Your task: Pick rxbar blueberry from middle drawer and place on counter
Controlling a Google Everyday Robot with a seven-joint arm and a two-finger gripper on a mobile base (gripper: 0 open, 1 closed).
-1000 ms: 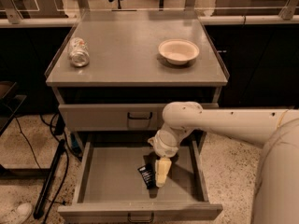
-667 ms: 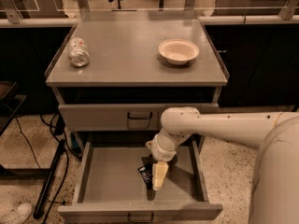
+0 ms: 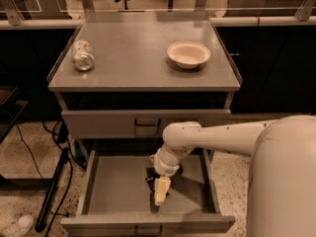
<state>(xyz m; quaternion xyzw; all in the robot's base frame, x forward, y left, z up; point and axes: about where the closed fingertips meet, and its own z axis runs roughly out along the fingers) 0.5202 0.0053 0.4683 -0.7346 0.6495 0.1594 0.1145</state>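
1. Grey metal, wide and shallow: the middle drawer (image 3: 116,194) stands pulled out at the cabinet's foot. My cream two-finger pincer (image 3: 161,194) is down inside it near the centre, aimed at the drawer floor, w/ the white arm reaching in from the right.
2. The small flat snack bar in a dark navy-black wrapper, i.e. the rxbar blueberry (image 3: 150,180), lies on the drawer floor. It is touching or just beside the pincer, on its left & slightly toward the cabinet back. Only a dark sliver shows.
3. Pincer state: can't tell whether it's spread, pressed together or pinching the bar.
4. Key relation: the bar sits at the pincer's left-rear edge, not plainly centred under it. Its long axis seems to run roughly front-to-back w/ a slant, but too much is hidden to be sure.
5. My read: this is the grasp step, early in the task, w/ the bar not yet raised.
6. The broad flat grey metal counter (image 3: 133,58) lies above & beyond the pincer.
   - A round cream bowl (image 3: 188,54) sits up-right of it and a crushed silver can (image 3: 83,55) up-left.
   - The bare patch between them looks the safest drop spot.
   - The closed grey upper drawer (image 3: 98,124) is directly above-behind the pincer, so the lift must come out toward me first or it risks a knock.
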